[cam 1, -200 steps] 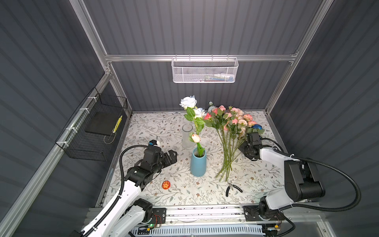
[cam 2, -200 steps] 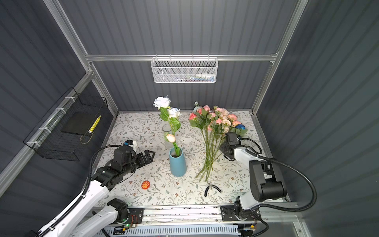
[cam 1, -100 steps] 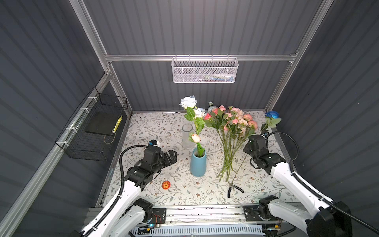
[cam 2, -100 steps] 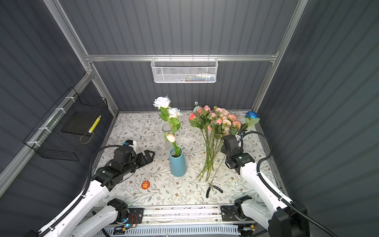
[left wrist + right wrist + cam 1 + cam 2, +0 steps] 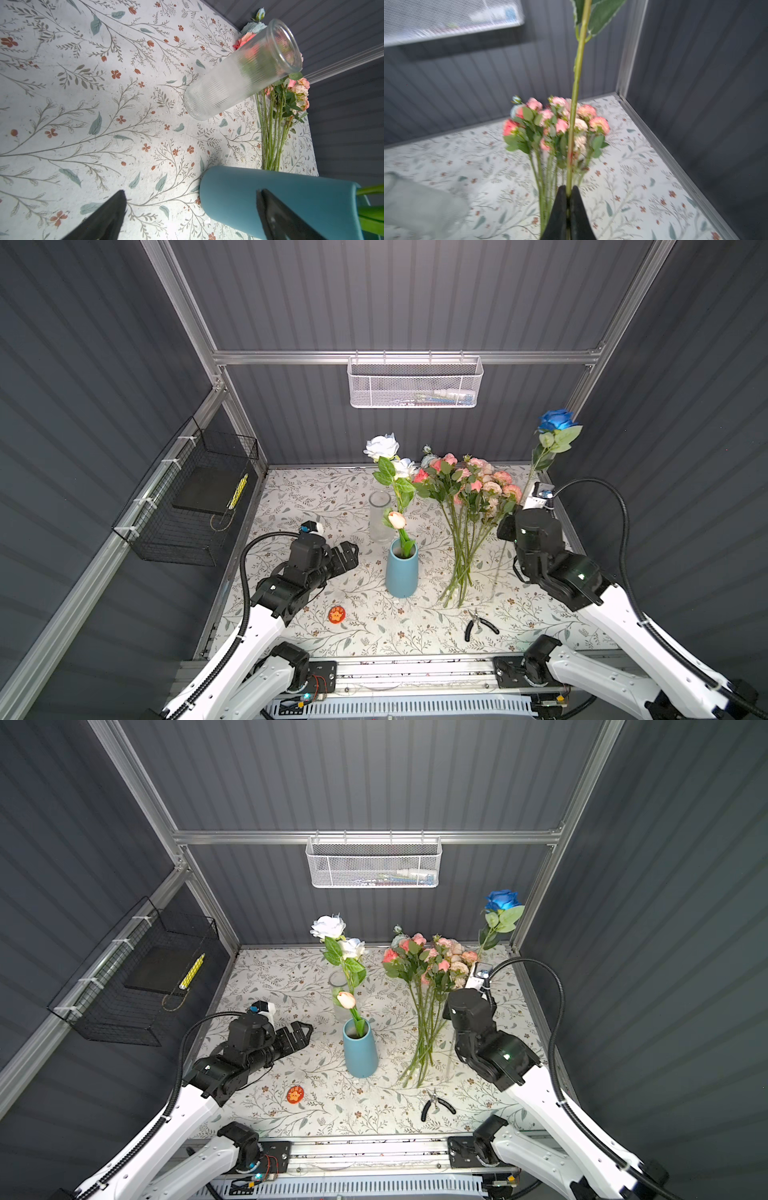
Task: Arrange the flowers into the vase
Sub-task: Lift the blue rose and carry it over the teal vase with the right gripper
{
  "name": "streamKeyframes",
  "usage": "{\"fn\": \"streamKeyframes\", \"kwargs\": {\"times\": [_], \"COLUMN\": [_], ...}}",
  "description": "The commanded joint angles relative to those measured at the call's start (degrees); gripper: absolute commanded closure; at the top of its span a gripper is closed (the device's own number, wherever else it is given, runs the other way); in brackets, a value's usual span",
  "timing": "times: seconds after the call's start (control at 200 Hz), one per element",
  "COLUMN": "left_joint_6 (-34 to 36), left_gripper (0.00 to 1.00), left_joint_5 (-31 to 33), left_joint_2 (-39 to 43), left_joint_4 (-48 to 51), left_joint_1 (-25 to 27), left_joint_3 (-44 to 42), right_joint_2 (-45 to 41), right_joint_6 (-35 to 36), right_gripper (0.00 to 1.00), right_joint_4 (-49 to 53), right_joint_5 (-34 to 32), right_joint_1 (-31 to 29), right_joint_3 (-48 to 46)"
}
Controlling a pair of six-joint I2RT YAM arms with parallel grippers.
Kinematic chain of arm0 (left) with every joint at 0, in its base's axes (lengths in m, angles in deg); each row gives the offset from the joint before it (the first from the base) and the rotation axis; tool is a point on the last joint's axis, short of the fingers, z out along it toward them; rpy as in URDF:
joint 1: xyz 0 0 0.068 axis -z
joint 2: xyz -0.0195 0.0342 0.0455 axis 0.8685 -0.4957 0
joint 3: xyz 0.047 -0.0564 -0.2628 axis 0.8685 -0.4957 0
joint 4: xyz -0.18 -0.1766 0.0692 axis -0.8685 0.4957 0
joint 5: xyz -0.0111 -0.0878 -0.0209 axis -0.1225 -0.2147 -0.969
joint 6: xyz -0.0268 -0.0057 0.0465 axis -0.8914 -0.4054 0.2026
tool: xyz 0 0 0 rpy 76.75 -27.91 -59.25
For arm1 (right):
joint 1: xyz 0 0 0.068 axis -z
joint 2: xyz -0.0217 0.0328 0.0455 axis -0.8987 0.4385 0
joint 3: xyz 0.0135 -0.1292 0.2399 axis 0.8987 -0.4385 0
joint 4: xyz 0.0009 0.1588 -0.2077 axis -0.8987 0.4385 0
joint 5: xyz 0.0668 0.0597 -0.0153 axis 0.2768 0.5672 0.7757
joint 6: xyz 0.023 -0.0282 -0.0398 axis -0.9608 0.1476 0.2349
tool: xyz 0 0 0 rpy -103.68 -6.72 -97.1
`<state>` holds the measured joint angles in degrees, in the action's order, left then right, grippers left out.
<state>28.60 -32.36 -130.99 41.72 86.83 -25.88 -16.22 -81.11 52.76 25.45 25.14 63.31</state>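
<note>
Right gripper (image 5: 568,192) is clamped on the green stem of the blue rose (image 5: 555,419). The rose is held upright near the back right corner, bloom high above the surface (image 5: 311,497). Left gripper (image 5: 190,191) is spread wide, holding nothing, low over the surface just left of the blue vase (image 5: 401,572). The blue vase stands upright mid-surface with two white roses (image 5: 381,445) and a peach bud (image 5: 397,519) in it. A bunch of pink and peach flowers (image 5: 469,485) lies on the surface between the blue vase and the right arm, blooms toward the back wall. A clear glass vase (image 5: 380,516) stands upright just behind the blue vase. Pliers (image 5: 478,624) and a red badge (image 5: 336,614) lie near the front edge.
</note>
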Motion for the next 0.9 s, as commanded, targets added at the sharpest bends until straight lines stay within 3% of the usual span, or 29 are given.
{"fn": "streamKeyframes", "kwargs": {"times": [0.0, 0.19, 0.305, 0.54, 0.895], "left_joint_6": [-0.04, 0.15, 0.20, 0.44, 0.99], "left_gripper": [0.00, 0.00, 0.00, 0.00, 0.00], "left_joint_5": [1.14, 1.34, 1.52, 1.87, 2.22], "left_joint_2": [1.06, 1.01, 1.03, 1.47, 2.23], "left_joint_4": [1.76, 2.42, 2.83, 3.56, 4.18], "left_joint_1": [0.18, 0.17, 0.17, 0.17, 0.22], "left_joint_3": [2.35, 3.49, 3.95, 4.37, 4.60], "right_joint_2": [-2.37, 0.42, 5.45, 14.58, 21.96], "right_joint_6": [6.33, 15.18, 19.99, 25.84, 25.73], "right_gripper": [1.00, 1.00, 1.00, 1.00, 1.00], "right_joint_4": [-10.19, -29.37, -35.78, -37.48, -35.30], "right_joint_5": [5.91, 13.50, 17.83, 23.20, 26.05], "right_joint_1": [-4.94, -16.29, -21.00, -27.48, -29.52], "right_joint_3": [3.00, 7.22, 11.97, 21.04, 24.77]}}
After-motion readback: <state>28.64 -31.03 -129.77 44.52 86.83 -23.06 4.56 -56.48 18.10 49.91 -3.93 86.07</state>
